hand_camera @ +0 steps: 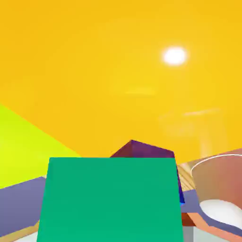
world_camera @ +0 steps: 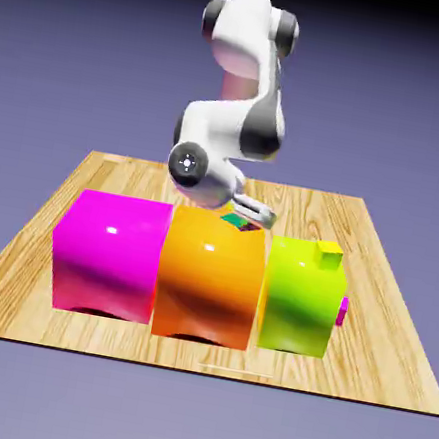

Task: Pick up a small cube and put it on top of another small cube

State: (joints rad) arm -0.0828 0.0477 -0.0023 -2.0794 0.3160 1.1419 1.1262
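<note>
Exterior view: three large glossy blocks stand in a row on the wooden table (world_camera: 368, 321) — one magenta block (world_camera: 108, 255), one orange block (world_camera: 209, 278), one lime block (world_camera: 301, 299). One tiny yellow cube (world_camera: 329, 251) sits on the lime block; one tiny magenta cube (world_camera: 342, 311) shows beside it. Backdrop: plain blue-violet. No writing visible.

Hand view: the gripper (hand_camera: 109, 238) is closed on the teal-green cube (hand_camera: 109, 201), just above the orange block — the dark blue cube (hand_camera: 142, 150) lies directly beyond.
</note>
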